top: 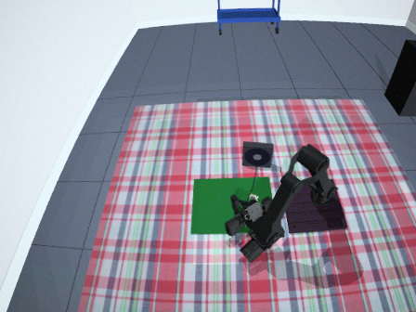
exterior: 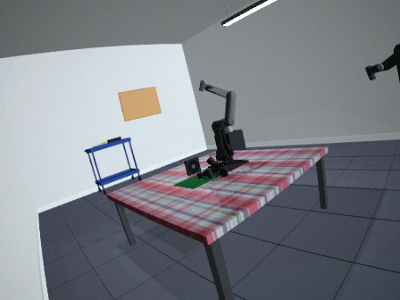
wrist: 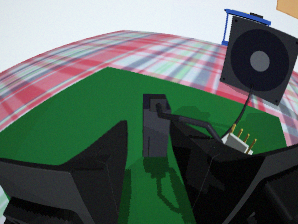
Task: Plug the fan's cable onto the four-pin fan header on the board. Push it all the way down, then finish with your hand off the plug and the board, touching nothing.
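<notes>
The fan (top: 257, 155) (exterior: 193, 166) (wrist: 259, 61) stands upright behind the green board (top: 209, 204) (exterior: 189, 183) (wrist: 75, 115). Its black plug (wrist: 158, 131) is upright over the board, with its shadow below it; I cannot tell whether it touches the board. The cable (wrist: 192, 120) runs from the plug's top towards the fan. The white header (wrist: 237, 142) (top: 253, 198) with bare gold pins is right of the plug, partly behind my right finger. My gripper (wrist: 148, 125) (top: 249, 203) is slightly open around the plug, with a gap at the left finger and the right finger close beside it.
A dark plate (top: 318, 215) lies under the arm's base, right of the board. A checked cloth (top: 153, 186) (exterior: 179, 210) covers the table. A blue cart (top: 248, 16) (exterior: 113, 145) and a black box (top: 403, 79) stand beyond it.
</notes>
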Robot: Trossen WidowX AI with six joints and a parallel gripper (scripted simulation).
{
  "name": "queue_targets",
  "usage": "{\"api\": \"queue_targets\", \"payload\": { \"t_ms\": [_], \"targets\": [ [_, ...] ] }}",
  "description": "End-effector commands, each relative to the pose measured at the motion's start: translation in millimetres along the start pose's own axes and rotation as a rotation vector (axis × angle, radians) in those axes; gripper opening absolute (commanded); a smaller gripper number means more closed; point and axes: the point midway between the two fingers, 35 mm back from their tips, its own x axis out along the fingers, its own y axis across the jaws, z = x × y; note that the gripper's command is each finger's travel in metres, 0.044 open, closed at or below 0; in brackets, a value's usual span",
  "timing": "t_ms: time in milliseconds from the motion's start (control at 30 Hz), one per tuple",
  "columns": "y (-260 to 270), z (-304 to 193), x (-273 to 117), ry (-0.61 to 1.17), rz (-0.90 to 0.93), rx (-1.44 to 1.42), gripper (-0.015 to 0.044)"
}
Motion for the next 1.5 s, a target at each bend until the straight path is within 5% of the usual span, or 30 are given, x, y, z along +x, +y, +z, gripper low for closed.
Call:
{"api": "queue_targets", "payload": {
  "t_ms": [0,1067,1467],
  "targets": [
    [2,0,-10,0.015,0.008,-0.002,0.0140],
    [-2,38,-86,0.009,0.014,-0.021,0.0140],
    [-17,43,-69,0.184,-0.189,-0.073,0.0440]
  ]
}}
